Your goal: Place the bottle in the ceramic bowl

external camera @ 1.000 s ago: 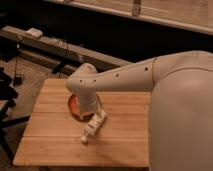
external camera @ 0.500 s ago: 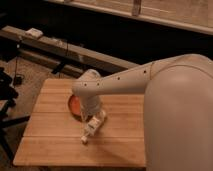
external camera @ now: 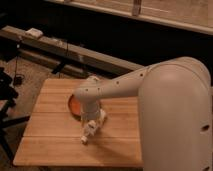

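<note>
1. Camera view: the bowl (external camera: 73, 104) sits on a wooden table (external camera: 50, 147). Only its orange left part shows, because the arm (external camera: 120, 86) covers the rest.
2. The gripper (external camera: 96, 121) hangs just off the bowl's near right edge, pointing down at the tabletop.
3. The bottle (external camera: 87, 135) is outside the bowl, just beyond its near edge on the side toward the camera. It lies at an angle, and its lower end points away from the bowl.
4. The bottle lies on the table under the gripper and its ends stick out on either side.
5. The gripper does not seem to be pinching the bottle, though the view here is murky.
</note>
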`<state>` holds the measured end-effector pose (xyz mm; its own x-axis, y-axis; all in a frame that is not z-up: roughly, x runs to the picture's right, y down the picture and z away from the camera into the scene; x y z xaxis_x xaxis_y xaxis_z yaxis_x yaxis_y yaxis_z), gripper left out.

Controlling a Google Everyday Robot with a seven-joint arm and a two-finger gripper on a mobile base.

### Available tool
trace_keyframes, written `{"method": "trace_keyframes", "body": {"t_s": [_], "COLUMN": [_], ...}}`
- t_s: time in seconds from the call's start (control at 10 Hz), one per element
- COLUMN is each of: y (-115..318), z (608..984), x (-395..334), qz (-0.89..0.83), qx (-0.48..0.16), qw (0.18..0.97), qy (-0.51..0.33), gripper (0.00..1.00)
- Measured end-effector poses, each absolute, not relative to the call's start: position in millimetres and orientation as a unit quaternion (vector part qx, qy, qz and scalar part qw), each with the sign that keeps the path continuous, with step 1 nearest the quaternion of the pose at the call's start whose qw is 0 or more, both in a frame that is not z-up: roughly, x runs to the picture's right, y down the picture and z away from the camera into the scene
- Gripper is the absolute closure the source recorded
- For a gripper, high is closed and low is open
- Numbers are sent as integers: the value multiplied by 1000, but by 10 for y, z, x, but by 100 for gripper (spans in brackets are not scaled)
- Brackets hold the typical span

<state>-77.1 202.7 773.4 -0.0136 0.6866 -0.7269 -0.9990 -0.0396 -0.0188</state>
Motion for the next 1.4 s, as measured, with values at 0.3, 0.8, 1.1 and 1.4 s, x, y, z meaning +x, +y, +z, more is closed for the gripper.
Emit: {"method": "trace_keyframes", "body": {"t_s": [0.3,0.8,1.1,1.4], "y": [2098,2210,2233,2236], "z": [7771,7903,7962,7994], "x": [-782,-715,-701,-576], "qz": [662,665,665,674], "qx": [-298,-306,-306,-299], "qw": [634,625,623,613], "qy": [267,272,275,284], "gripper": [35,35,35,35]}}
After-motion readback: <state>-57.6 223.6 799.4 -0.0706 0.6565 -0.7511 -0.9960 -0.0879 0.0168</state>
